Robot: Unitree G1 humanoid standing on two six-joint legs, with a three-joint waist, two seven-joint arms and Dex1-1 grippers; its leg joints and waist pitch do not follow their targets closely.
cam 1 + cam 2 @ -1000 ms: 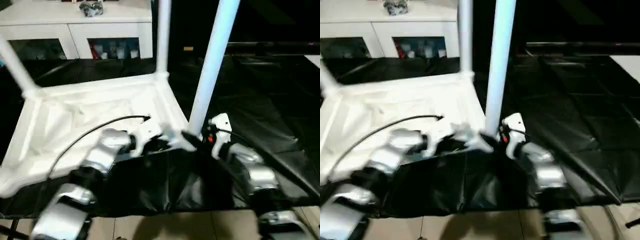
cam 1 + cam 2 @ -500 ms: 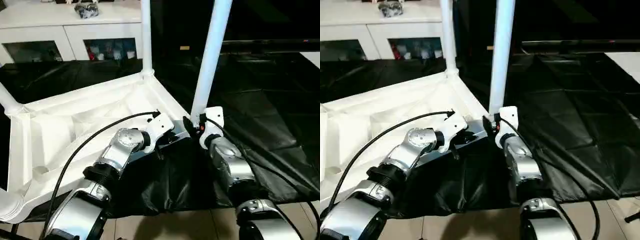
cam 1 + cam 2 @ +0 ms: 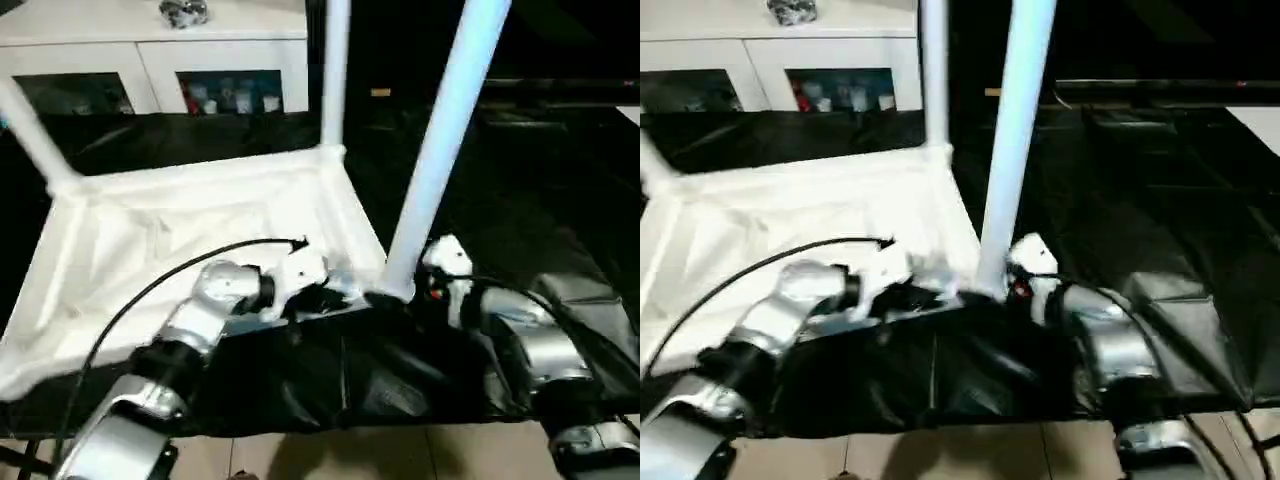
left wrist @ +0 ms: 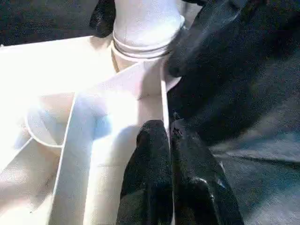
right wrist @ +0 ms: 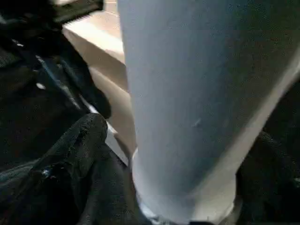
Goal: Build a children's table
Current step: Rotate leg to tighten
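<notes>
The children's table lies upside down, its ribbed white top (image 3: 180, 230) on a black sheet, with white legs standing up from the corners. The near right leg (image 3: 440, 150) rises beside my right arm. My right gripper (image 3: 402, 292) stands open around that leg's base; its black fingers (image 5: 79, 140) flank the leg (image 5: 187, 93) with a gap on each side. My left gripper (image 4: 169, 154) is shut, its two fingers pressed together over the rim (image 4: 154, 93) of the top, close to the same corner. The right gripper's fingers (image 4: 197, 51) also show beside the leg's collar (image 4: 145, 47).
A white cabinet (image 3: 150, 50) with glass doors stands at the back, a dark object (image 3: 183, 12) on top of it. The black sheet (image 3: 520, 180) stretches off to the right. Pale floor tiles (image 3: 400, 455) show along the near edge.
The whole picture has shifted with the camera. My right gripper's fingers have spread away from the near right leg. The left gripper stays shut at the rim.
</notes>
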